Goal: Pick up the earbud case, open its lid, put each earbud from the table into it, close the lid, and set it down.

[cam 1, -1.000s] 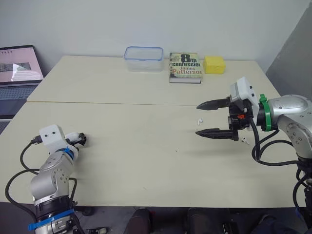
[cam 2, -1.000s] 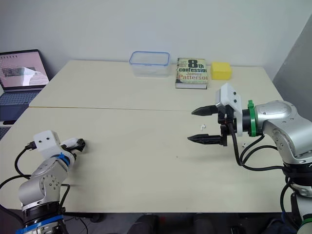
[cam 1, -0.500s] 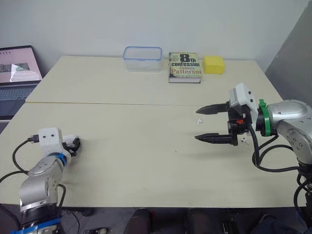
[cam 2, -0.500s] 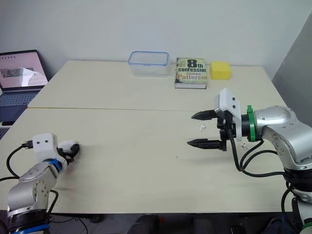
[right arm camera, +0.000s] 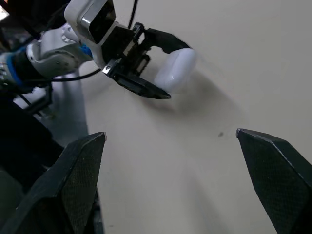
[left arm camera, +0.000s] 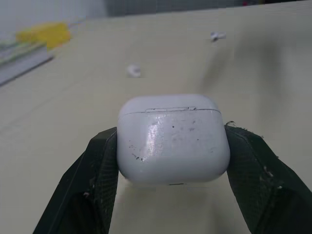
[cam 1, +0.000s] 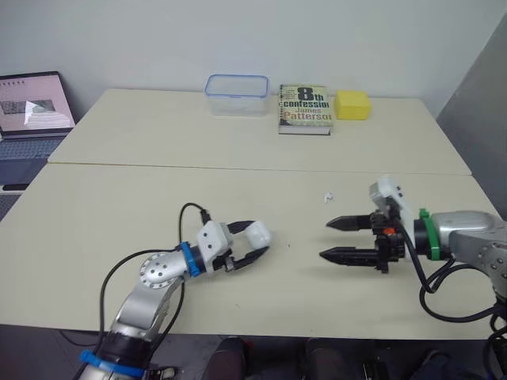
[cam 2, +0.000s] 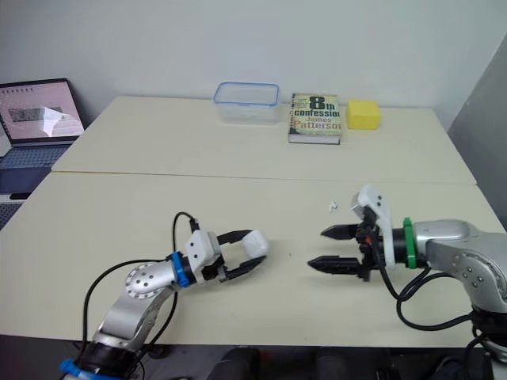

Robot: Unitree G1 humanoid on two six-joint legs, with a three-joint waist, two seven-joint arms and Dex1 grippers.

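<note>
Centrally, left fingers (cam 1: 247,259) clamp earbud case (cam 1: 258,235), facing spread, empty right fingers (cam 1: 347,254) near earbud (cam 1: 328,195).

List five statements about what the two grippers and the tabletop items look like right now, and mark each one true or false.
1. The left gripper is shut on the earbud case. True.
2. The case's lid stands open. False: the lid is closed, as the left wrist view shows.
3. The right gripper holds an earbud. False: it is open and empty, and an earbud lies on the table.
4. The book lies between the plastic container and the yellow sponge. True.
5. The container holds the sponge. False: the sponge sits on the table, on the far side of the book from the container.
</note>
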